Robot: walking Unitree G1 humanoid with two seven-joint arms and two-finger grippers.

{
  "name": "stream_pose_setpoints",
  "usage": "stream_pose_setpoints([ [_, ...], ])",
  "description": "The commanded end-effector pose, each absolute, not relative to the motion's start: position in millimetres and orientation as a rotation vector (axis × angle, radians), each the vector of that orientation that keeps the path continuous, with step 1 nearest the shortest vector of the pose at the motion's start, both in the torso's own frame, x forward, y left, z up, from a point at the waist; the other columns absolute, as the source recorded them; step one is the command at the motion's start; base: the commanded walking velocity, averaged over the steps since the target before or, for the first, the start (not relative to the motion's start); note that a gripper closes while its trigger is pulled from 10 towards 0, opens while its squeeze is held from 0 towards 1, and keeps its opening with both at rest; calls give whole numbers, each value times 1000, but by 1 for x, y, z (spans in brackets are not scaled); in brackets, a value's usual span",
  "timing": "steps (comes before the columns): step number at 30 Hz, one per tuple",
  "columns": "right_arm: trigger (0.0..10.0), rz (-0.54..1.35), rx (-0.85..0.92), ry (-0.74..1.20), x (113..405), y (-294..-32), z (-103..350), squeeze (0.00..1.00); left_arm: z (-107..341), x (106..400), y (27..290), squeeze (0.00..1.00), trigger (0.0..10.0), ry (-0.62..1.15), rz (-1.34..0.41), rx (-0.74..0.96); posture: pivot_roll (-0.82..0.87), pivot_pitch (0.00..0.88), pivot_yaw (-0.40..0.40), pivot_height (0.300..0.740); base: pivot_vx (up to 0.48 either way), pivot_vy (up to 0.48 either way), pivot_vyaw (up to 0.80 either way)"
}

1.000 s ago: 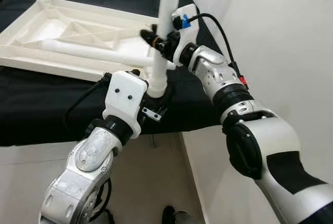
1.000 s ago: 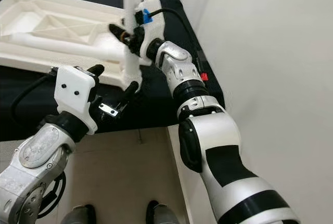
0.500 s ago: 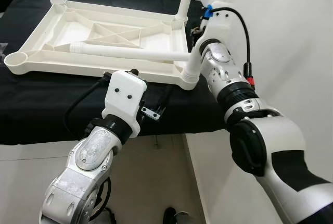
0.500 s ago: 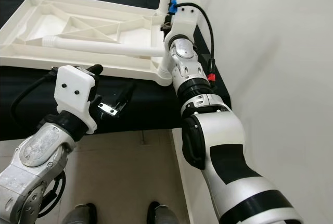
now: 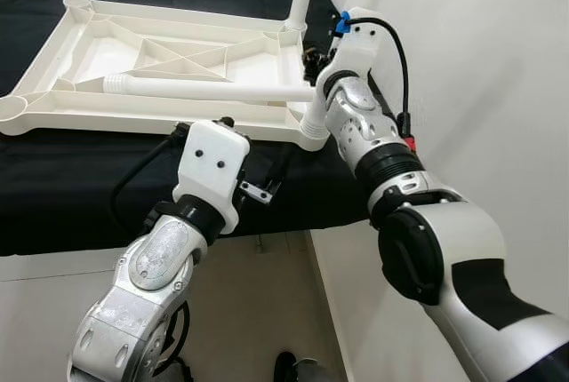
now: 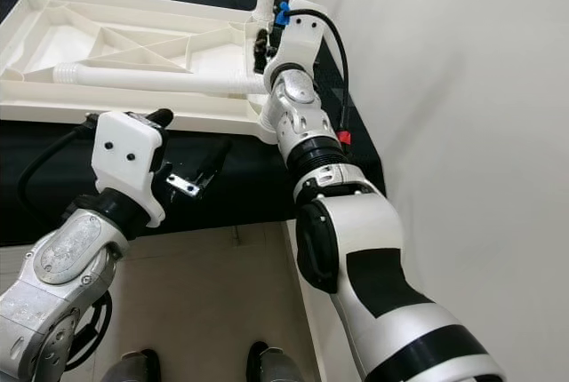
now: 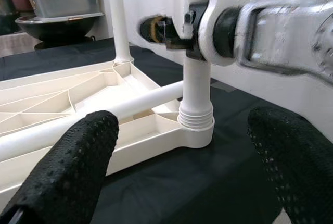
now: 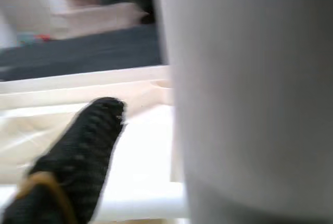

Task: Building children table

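Loose leg (image 5: 209,90) across upturned tabletop (image 5: 53,67), wall (image 5: 480,53) tight by R arm (image 5: 369,133)

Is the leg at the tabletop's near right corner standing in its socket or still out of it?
In. The leg stands upright with its ribbed base in the corner socket of the upturned tabletop; the right gripper is on it.

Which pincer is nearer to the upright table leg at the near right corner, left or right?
Right. The right pincer is at the table leg; the left pincer hangs open below the tabletop's edge.
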State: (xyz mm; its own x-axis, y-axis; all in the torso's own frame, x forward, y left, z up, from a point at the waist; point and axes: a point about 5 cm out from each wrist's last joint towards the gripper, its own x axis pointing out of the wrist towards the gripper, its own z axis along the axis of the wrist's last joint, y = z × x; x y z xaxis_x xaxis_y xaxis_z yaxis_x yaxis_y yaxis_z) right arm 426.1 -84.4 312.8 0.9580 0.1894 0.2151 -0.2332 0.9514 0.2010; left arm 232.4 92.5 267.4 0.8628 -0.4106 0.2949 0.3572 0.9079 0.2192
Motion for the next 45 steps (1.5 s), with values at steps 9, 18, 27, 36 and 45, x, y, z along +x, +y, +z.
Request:
stream_pose_setpoints([
  [9,10000,741,285,-279,415,-83,336,1000,266,232,91,0,10000,-340,-416,161,77,195,-166,740,0,0,0],
  [18,10000,1190,183,-279,397,-75,325,1000,265,231,91,0,10000,-341,-420,160,79,181,-169,740,0,0,0],
  [27,10000,1356,122,-236,389,-67,309,0,264,230,89,0,10000,-338,-429,155,83,170,-176,740,0,0,0],
  [36,0,1045,70,-167,404,-66,297,0,262,229,90,0,10000,-332,-425,159,86,167,-180,740,0,0,0],
  [45,0,763,88,-177,416,-75,305,0,262,230,90,0,10000,-333,-421,164,84,167,-176,740,0,0,0],
])
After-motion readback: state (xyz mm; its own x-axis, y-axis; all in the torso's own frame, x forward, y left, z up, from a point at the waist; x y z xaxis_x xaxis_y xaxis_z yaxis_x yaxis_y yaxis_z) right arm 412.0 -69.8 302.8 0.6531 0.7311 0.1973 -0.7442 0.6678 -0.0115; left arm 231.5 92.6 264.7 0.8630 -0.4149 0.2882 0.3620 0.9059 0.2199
